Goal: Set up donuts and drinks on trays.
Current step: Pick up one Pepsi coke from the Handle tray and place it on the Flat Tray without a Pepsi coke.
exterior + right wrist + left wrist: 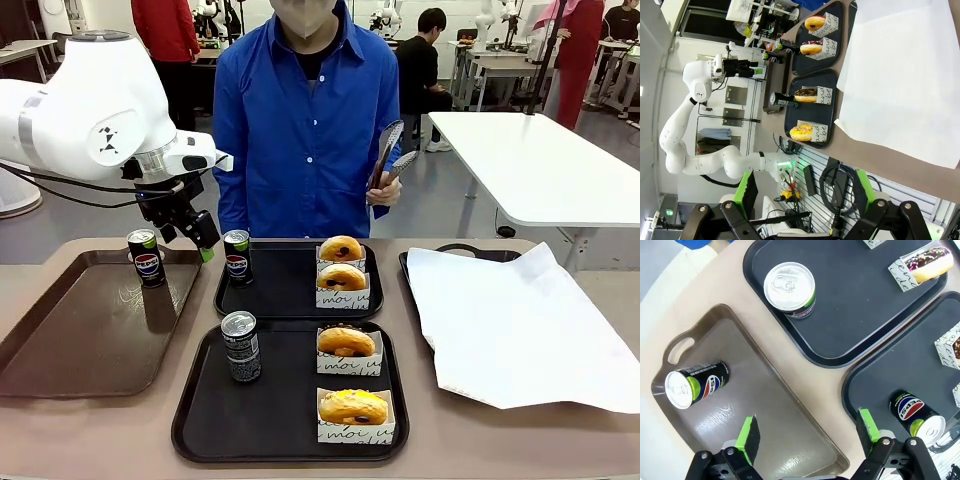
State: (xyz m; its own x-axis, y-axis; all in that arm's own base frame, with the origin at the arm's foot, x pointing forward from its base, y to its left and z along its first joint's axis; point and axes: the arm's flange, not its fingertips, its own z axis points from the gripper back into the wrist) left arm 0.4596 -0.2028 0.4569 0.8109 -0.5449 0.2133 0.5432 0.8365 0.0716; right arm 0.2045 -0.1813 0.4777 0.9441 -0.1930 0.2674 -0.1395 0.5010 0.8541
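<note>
Standing upright, three slim dark Pepsi cans show silver tops: one on the brown tray (60, 340), one on each black tray (290, 300). Four sleeved donuts (341, 249) sit alongside. Both the left gripper (807, 437) and the right gripper (805, 192) have spread, empty jaws.

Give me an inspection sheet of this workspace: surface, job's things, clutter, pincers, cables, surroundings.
Surface: tan table.
Job's things: near black tray holds one can and two sleeved donuts. Far black tray holds one can and two donuts. A third can stands on the brown tray.
Clutter: large white paper over a dark tray at the right.
Pincers: left pincer open, empty, above the brown tray's right side; right pincer open, empty.
Cables: black cable hanging by the left arm.
Surroundings: person in blue shirt across the table, holding tongs; white tables behind.
</note>
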